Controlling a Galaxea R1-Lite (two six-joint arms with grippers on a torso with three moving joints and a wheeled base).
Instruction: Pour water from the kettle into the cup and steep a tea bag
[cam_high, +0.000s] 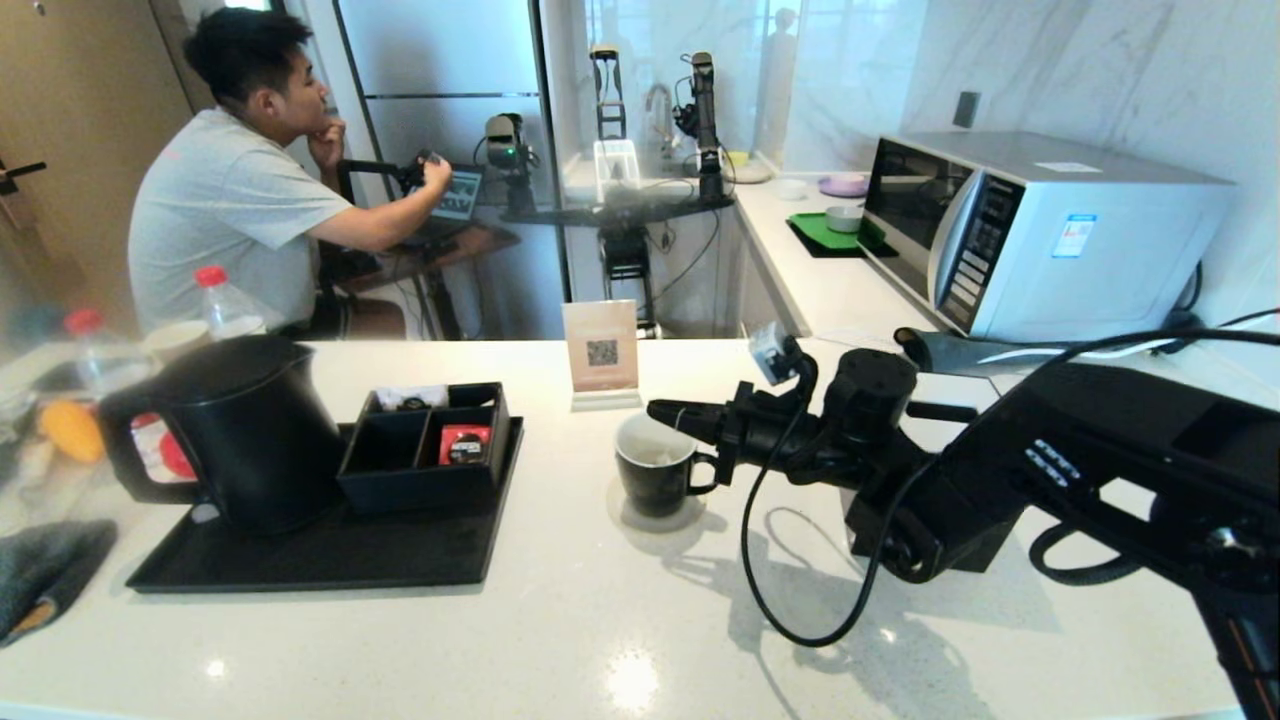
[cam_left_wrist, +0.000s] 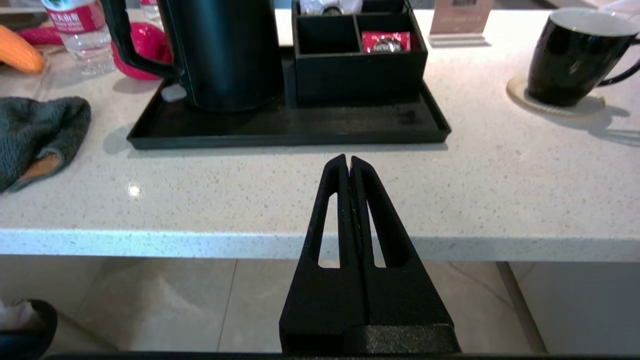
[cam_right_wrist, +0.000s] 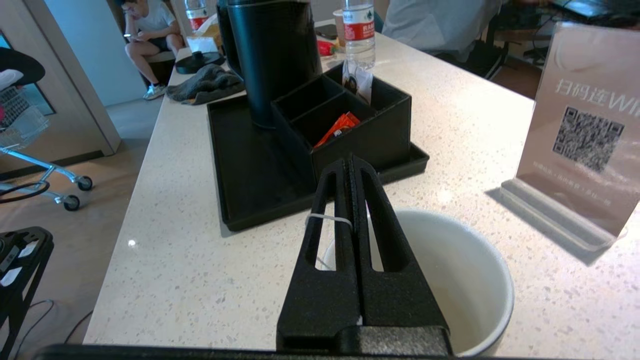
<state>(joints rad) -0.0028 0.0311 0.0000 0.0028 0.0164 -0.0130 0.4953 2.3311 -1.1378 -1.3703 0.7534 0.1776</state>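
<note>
In the head view, the large matte black kettle (cam_high: 245, 430) with a loop handle stands on the left part of a flat black tray (cam_high: 330, 545) on the white speckled tabletop (cam_high: 560, 640), just beside a black compartment organiser box (cam_high: 425, 445) holding a red-and-black sachet (cam_high: 465, 443). The small black mug (cam_high: 655, 465) with a white inside sits on a pale round coaster (cam_high: 655, 515), apart from the tray on its right. The right claw (cam_high: 665, 408) reaches in from the right and hangs over the mug's rim, fingers pressed together; the left claw is out of this view. In the left wrist view, the left claw (cam_left_wrist: 348, 160) hovers at the near tabletop edge in front of the tray, its fingers closed with nothing between them. In the right wrist view, the right claw (cam_right_wrist: 351, 162) is above the mug's white inside, pinched on a thin pale string (cam_right_wrist: 327, 218) that loops across one finger; the tea bag itself is hidden.
</note>
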